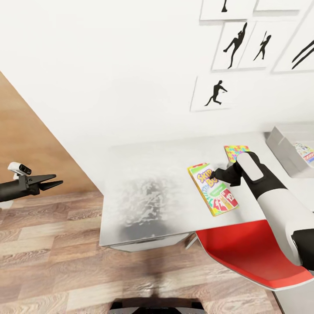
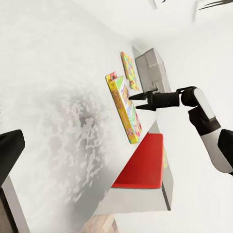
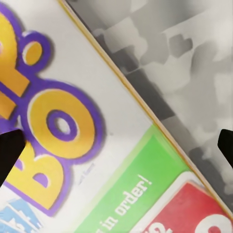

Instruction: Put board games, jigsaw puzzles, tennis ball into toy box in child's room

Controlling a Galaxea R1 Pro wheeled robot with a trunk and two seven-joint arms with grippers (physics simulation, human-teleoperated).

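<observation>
We see the SKIP-BO box [image 1: 213, 189] lying flat near the table's [image 1: 144, 165] front edge, a jigsaw square [image 1: 235, 152] behind it, the toy box [image 1: 285, 150] at the right end.

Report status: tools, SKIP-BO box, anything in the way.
Right tool open, low over the SKIP-BO box, not gripping. Left tool open, off the table. Toy box beyond the jigsaw puzzle; path looks unobstructed.

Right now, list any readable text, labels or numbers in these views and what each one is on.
"SKIP BO": big yellow letters on the SKIP-BO box lying on the table.
"in order!": white script on that box's green band, read in the right wrist view; the rest is cut off.
Box in the toy box: print too blurred to read.
Wall prints: silhouettes, no text.
</observation>
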